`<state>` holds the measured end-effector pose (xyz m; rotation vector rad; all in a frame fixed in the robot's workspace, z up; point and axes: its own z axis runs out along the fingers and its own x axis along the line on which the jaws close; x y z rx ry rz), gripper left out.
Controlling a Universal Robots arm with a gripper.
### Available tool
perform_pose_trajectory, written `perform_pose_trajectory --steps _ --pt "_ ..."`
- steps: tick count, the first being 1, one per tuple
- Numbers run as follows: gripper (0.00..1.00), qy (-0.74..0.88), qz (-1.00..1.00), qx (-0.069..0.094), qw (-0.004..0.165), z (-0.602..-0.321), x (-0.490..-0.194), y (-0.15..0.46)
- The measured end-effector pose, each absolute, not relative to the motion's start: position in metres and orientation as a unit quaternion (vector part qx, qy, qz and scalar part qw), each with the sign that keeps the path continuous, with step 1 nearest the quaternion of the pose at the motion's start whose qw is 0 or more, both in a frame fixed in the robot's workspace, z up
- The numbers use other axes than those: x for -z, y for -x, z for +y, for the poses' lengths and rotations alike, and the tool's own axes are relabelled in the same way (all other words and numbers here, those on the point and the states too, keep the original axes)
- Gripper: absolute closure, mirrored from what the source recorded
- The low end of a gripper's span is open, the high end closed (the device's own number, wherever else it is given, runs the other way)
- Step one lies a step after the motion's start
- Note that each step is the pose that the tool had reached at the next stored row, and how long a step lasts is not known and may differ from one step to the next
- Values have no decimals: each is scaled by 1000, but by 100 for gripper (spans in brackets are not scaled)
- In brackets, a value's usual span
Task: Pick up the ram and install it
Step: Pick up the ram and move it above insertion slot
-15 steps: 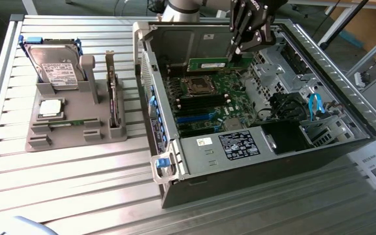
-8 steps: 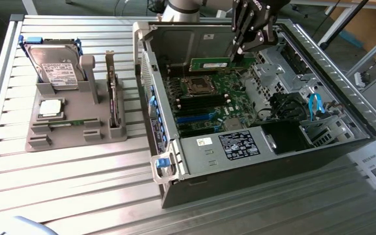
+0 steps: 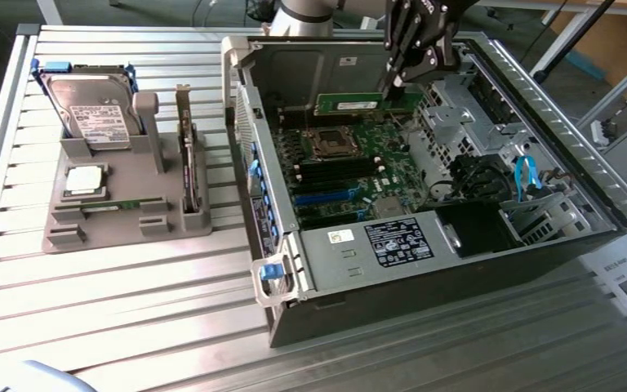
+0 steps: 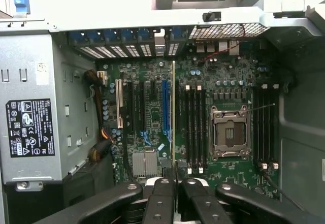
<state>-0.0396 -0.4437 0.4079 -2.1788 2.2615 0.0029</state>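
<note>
over the motherboard (image 3: 346, 167), the hand (image 3: 398, 88) grips the ram (image 3: 349, 104), apparently unseated.

The pincer (image 4: 175, 192) is closed on the ram (image 4: 173, 112), which is seen edge-on as a thin line over the motherboard (image 4: 152, 132). That line runs between a blue slot (image 4: 164, 107) and the black memory slots (image 4: 193, 127). The open processor socket (image 4: 230, 132) lies beyond those slots, and the labelled power supply (image 4: 30, 127) sits at the opposite side of the case.
</note>
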Motion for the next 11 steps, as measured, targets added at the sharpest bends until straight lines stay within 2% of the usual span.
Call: perform_pose_trajectory --steps 11 --pt "88 694 720 -1 1 -427 -406 40"
